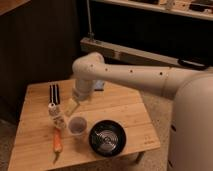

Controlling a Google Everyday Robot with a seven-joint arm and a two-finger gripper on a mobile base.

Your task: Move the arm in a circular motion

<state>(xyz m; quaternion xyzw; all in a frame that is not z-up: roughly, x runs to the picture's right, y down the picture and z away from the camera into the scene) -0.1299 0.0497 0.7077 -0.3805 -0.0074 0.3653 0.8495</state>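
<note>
The arm (130,77) is stretched out from the robot's big white body on the right, across a small wooden worktop (127,107). It is bent at a fat joint over the back of the worktop, and its last part is sloped down and to the left. The pale gripper (72,106) is held well above the middle of the worktop. Whether it is open or closed cannot be told.

A small white bottle (54,111) is seen just beside the gripper. A small cup (77,125) is placed just in front of it. A black bowl (107,137) is set near the cup, and an orange carrot-like thing (57,141) is laid near the front edge. Two dark strips (54,93) are laid at the back left.

A circle is likely to have room to be drawn at this height. If the gripper is swung too low, the cup or the bottle could be hit and tipped over, since both look light. The bowl could be pushed off the front edge. More room would probably be had if the gripper were lifted higher.
</note>
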